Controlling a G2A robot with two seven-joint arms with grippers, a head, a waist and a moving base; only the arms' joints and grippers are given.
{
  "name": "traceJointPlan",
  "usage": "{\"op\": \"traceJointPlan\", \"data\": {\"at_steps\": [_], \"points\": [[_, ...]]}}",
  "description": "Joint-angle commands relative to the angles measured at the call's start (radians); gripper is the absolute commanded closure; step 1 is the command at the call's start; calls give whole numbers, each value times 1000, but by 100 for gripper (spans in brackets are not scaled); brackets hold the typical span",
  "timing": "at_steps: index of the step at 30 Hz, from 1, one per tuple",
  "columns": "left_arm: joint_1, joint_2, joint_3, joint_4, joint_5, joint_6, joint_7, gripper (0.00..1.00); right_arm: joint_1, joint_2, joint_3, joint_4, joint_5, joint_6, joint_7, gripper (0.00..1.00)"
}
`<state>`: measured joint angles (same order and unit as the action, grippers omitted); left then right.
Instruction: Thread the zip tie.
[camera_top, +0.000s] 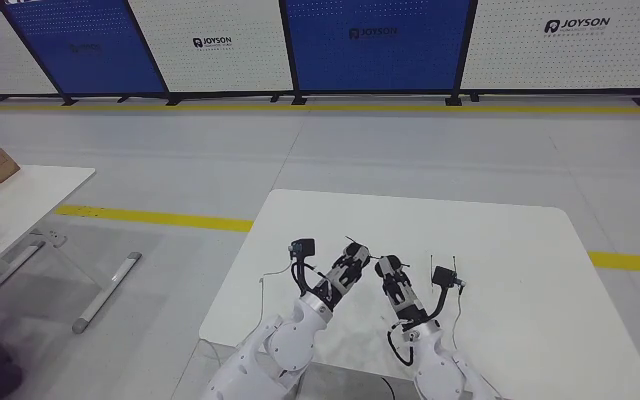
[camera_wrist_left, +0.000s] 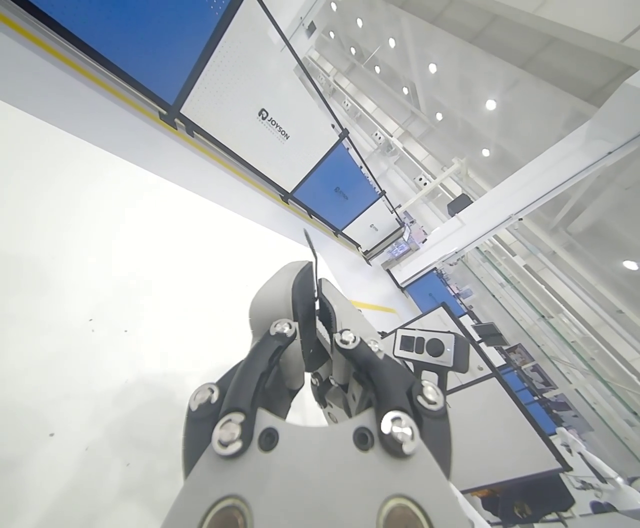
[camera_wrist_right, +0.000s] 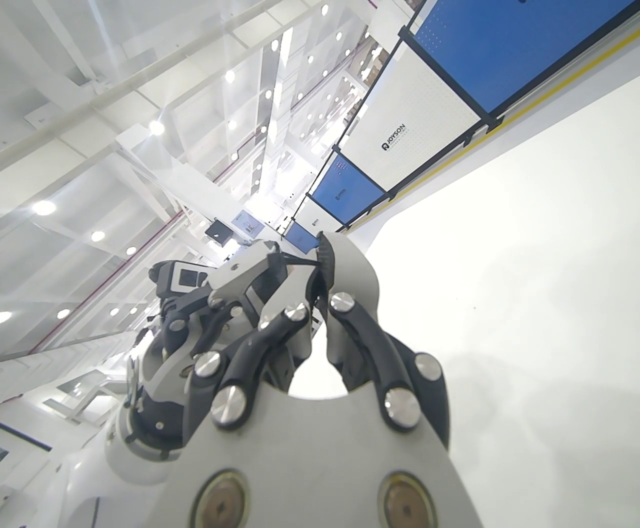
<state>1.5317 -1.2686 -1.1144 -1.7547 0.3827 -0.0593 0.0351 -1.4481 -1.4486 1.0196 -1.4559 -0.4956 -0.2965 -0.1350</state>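
Both grippers meet tip to tip above the front part of the white table (camera_top: 500, 250). My left gripper (camera_wrist_left: 317, 295) is shut on a thin black zip tie (camera_wrist_left: 311, 247), whose pointed end sticks out past the fingertips. My right gripper (camera_wrist_right: 319, 267) is shut too, with a short black stretch of the zip tie (camera_wrist_right: 299, 260) running from its pads towards the left gripper (camera_wrist_right: 250, 272) right beside it. In the top view the left gripper (camera_top: 358, 258) and the right gripper (camera_top: 384, 266) almost touch. The rest of the tie is hidden between the fingers.
The table's bare surface stretches beyond and to the right of the grippers. A second white table (camera_top: 30, 190) stands at the far left, and a metal foot of its frame rests on the floor. Blue and white panels (camera_top: 380, 40) line the back.
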Motion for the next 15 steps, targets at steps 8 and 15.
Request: {"op": "traceJointPlan", "data": {"at_steps": [8, 15], "points": [[-2, -1, 0, 6, 5, 5, 3, 84, 0, -2, 1, 3, -3, 6, -9, 100], [-7, -2, 13, 15, 28, 16, 2, 85, 1, -4, -5, 1, -13, 10, -17, 100]]}}
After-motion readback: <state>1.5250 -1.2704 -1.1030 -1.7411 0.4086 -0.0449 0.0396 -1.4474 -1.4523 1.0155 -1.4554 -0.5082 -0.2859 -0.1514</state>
